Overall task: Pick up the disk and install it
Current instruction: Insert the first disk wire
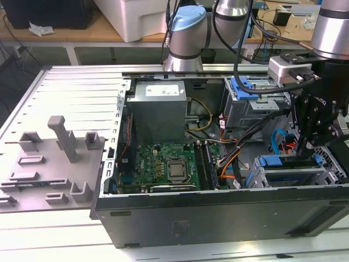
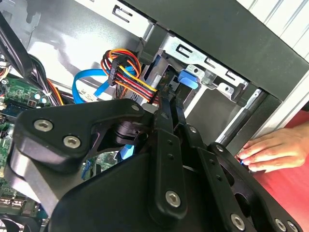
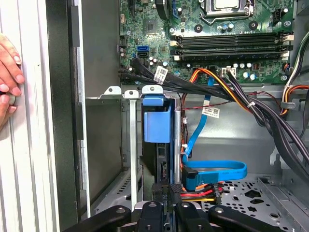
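Observation:
The disk (image 3: 157, 154) stands on edge in a slot of the metal drive cage (image 3: 113, 145), its blue carrier bracket (image 3: 157, 123) at the far end. In the exterior view the disk (image 1: 283, 162) sits low at the right of the open computer case (image 1: 218, 215). My gripper (image 3: 168, 189) is at the disk's near end. I cannot tell whether its fingers touch the drive. In the second wrist view the gripper (image 2: 169, 104) points at the blue tab (image 2: 188, 79). The exterior view has the gripper (image 1: 301, 150) just above the cage.
A person's hand (image 3: 9, 72) rests at the edge of the table, away from the case wall, also seen as a hand (image 2: 270, 150). Blue and multicoloured cables (image 3: 212, 171) lie next to the slot. A second blue-bracketed bay (image 1: 245, 87) and the motherboard (image 1: 169, 166) fill the case.

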Available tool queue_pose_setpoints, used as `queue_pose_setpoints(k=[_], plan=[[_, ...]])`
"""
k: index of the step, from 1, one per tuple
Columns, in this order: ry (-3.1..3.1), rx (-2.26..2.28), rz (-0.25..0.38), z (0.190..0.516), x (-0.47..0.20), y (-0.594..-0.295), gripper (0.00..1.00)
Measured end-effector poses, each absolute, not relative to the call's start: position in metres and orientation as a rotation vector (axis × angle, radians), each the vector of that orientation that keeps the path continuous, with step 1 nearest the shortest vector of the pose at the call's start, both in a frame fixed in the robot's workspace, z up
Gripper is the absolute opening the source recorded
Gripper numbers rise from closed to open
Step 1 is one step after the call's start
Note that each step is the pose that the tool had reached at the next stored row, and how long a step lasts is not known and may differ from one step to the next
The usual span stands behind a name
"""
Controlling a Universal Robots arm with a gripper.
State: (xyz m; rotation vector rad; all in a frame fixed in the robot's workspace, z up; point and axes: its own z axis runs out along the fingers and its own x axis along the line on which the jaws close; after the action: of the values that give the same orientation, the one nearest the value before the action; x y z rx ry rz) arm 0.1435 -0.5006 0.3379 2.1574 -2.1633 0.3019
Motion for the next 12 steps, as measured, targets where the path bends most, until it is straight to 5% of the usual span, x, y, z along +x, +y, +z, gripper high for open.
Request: queue_pose_setpoints(k=[12], plan=[[-2.164,2.157,0.302,0.3402,0.1435,-0.5006,0.17]])
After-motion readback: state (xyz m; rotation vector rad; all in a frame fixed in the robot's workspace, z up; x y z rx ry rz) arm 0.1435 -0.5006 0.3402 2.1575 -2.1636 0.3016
